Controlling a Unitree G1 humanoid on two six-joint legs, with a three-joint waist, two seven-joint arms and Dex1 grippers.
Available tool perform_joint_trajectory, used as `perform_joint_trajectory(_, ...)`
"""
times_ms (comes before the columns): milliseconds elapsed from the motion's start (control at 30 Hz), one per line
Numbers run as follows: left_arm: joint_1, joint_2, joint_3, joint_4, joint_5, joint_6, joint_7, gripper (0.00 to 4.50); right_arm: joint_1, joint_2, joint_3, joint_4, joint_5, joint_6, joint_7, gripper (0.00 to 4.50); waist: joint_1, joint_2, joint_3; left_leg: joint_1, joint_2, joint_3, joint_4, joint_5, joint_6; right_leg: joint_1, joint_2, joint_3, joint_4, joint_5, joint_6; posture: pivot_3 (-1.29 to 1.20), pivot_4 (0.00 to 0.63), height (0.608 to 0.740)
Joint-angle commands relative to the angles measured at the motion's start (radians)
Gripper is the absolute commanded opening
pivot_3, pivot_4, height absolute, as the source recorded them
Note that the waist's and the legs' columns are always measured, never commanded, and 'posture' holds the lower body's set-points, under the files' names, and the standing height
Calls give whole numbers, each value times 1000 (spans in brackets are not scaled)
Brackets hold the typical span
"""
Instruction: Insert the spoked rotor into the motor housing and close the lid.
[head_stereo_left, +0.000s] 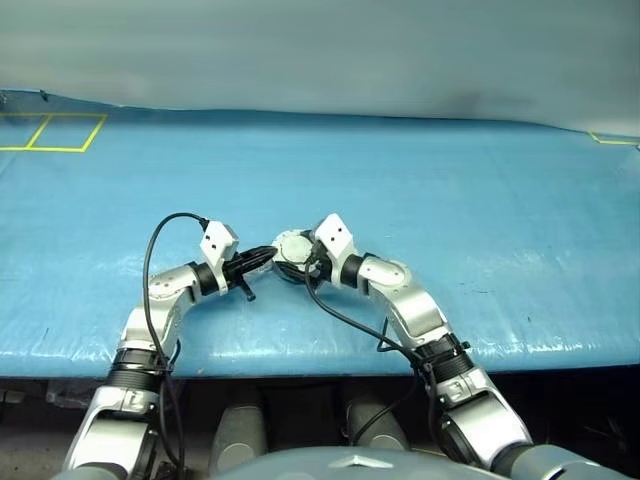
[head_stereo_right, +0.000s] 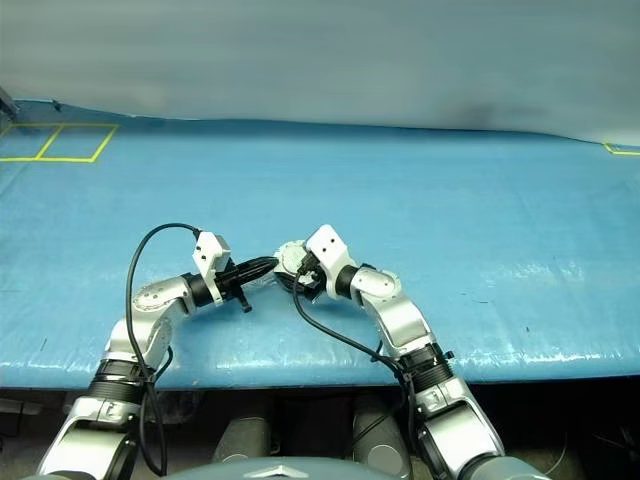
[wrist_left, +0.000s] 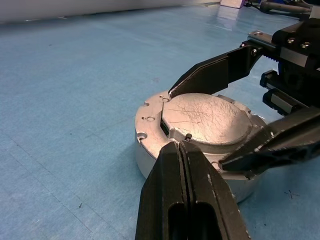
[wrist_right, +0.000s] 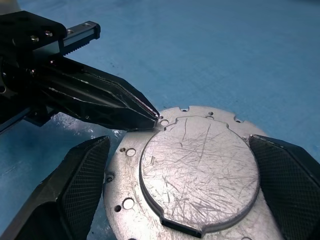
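Right now the motor housing (wrist_left: 150, 145) sits flat on the blue table cover (head_stereo_left: 450, 200), its round axis straight up, so it has no long side to speak of. The lid (wrist_right: 200, 170) lies closed on top, plain scratched silver face up; its raised centre plate is round with a small squared tab, and in the left wrist view that tab faces roughly toward the left edge of the picture. Small screw holes ring the flange around the plate.

From the head views, the housing rests near the front edge of the table, roughly on the robot's centre line, with both arms angled in to meet over it.

The left gripper (wrist_left: 184, 147) has its two black fingers pressed together with no gap, holding nothing; the joined tip rests at the rim of the raised plate, whether pressing on it or just above I cannot tell. The right gripper (wrist_right: 182, 175) stands spread wide, its ribbed pads (wrist_right: 82, 175) on opposite sides of the housing, just beside the flange; contact cannot be judged.

The cover is a smooth blue sheet with faint creases and a few dark specks. Yellow tape lines (head_stereo_left: 60, 135) mark rectangles at the far left, and another bit of yellow shows far right. A pale grey wall (head_stereo_left: 320, 50) rises behind the table. No readable writing or brand marks appear anywhere.
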Motion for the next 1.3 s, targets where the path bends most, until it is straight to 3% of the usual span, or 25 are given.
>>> perform_joint_trajectory(33, 7, -7, -8, -26, -2, -1, -8, 0, 28, 7, -37, -110, 33, 40, -25, 4472, 3, 0, 0, 0, 0, 0, 0, 0, 0, 0, 0, 0, 0, 0, 0, 0, 150, 740)
perform_joint_trajectory(233, 13, -13, -11, -30, 0, -4, -9, 0, 67, 39, -151, -305, 153, 169, -89, 4472, 6, 0, 0, -2, 0, 0, 0, 0, 0, -1, 0, 0, -1, 0, 0, 0, 150, 740)
perform_joint_trajectory(333, 14, -13, -12, -31, 1, -5, -11, 0, 93, 79, -254, -365, 285, 309, -134, 4472, 9, 0, 0, -2, 0, -1, -1, 0, 0, -1, 0, -1, -1, 0, 0, 0, 150, 740)
perform_joint_trajectory(667, 21, -13, -16, -40, 5, -10, -13, 0, 219, 123, -515, -356, 636, 679, -216, 4472, 16, 0, 1, -3, 0, -1, -2, 0, 0, 0, 0, -1, -6, 0, 0, 0, 150, 740)
perform_joint_trajectory(867, 34, -5, -16, -51, 7, -8, -15, 0, 211, 202, -593, -264, 746, 735, -278, 4472, 14, 1, 1, -3, 1, -1, -4, 0, 0, 0, 0, -1, -8, 1, 1, 0, 150, 740)
perform_joint_trajectory(1300, 48, 0, -12, -74, 12, -8, -3, 0, 108, 285, -588, -31, 783, 639, -327, 4472, 1, 1, 0, -3, 0, -1, -6, 0, 0, 2, 0, -2, -12, 2, 3, 0, 150, 740)
